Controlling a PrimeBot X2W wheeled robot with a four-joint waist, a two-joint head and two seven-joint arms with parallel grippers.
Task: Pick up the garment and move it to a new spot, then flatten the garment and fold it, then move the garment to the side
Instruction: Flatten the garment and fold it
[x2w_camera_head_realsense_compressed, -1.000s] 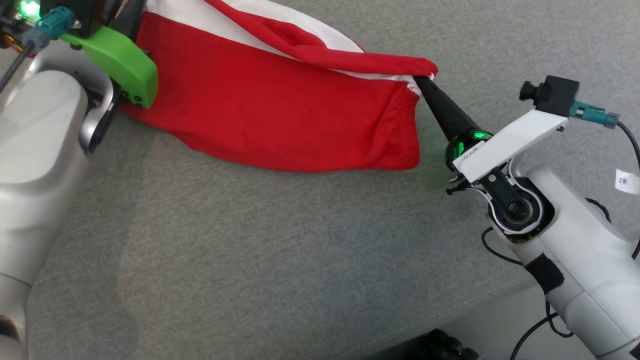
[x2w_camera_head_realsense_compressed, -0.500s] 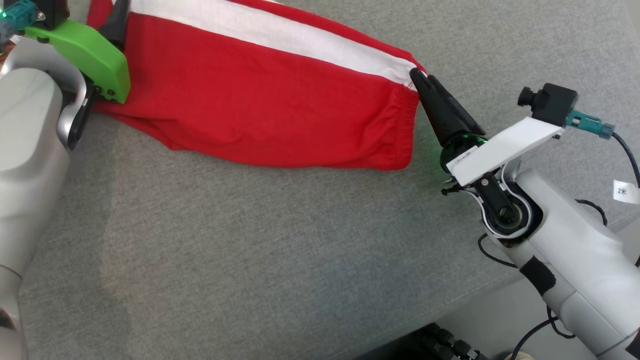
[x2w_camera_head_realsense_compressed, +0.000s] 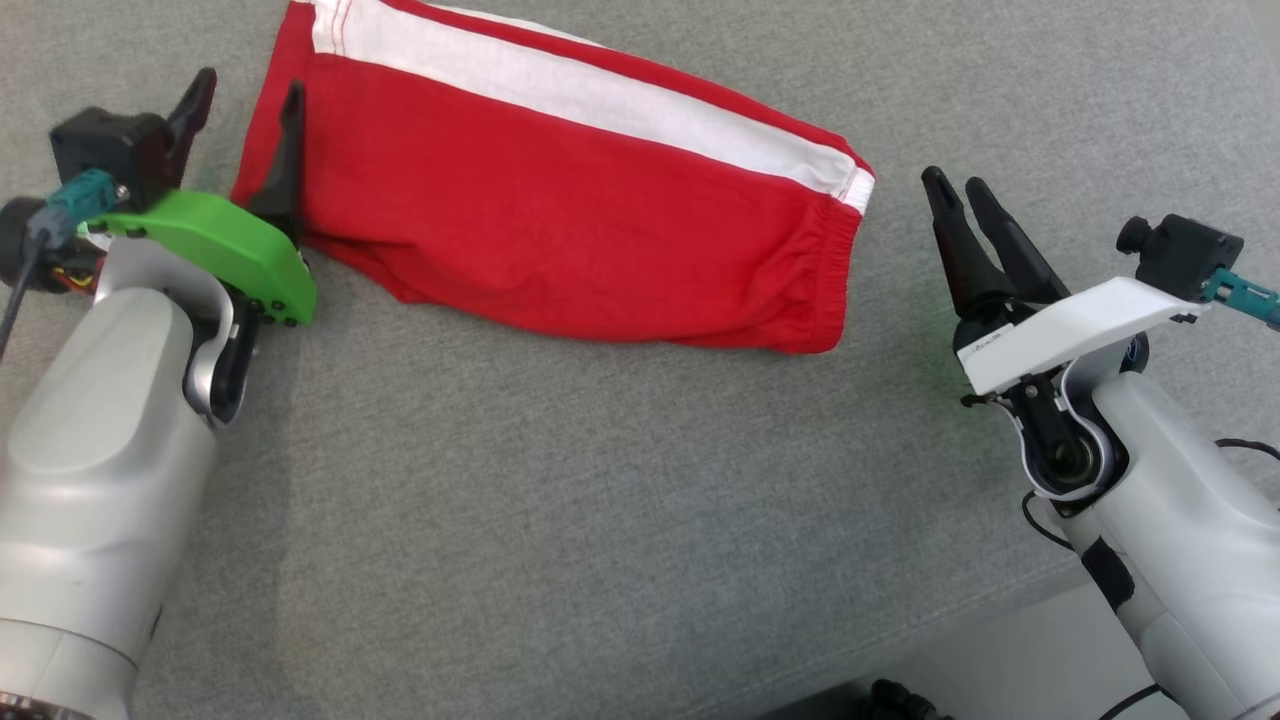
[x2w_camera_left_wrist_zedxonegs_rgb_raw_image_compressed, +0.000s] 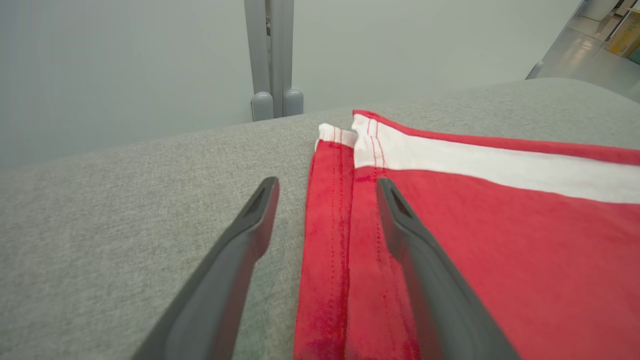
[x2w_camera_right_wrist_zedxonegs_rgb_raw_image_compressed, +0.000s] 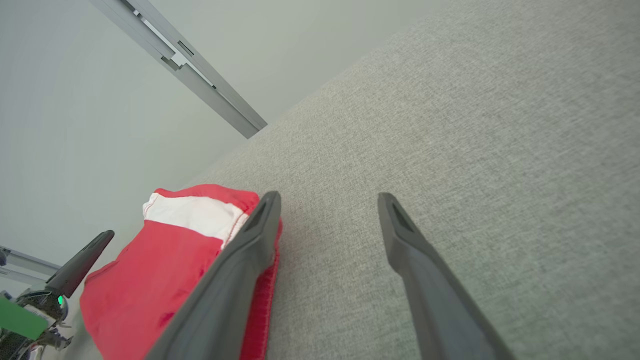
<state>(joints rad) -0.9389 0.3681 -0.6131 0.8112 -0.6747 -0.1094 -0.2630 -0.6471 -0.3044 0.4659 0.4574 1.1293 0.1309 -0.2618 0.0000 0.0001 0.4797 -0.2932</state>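
Your red shorts (x2w_camera_head_realsense_compressed: 560, 220) with the white side stripe lie folded flat on the grey upholstered surface (x2w_camera_head_realsense_compressed: 600, 520), with the hem end toward your left arm and the elastic waistband (x2w_camera_head_realsense_compressed: 840, 270) toward your right. Your left gripper (x2w_camera_head_realsense_compressed: 250, 85) is spread wide astride the hem edge, one finger over red cloth and the other over bare grey fabric, holding nothing. Your right gripper (x2w_camera_head_realsense_compressed: 953, 182) is also parted and empty, near the waistband but clear of it.
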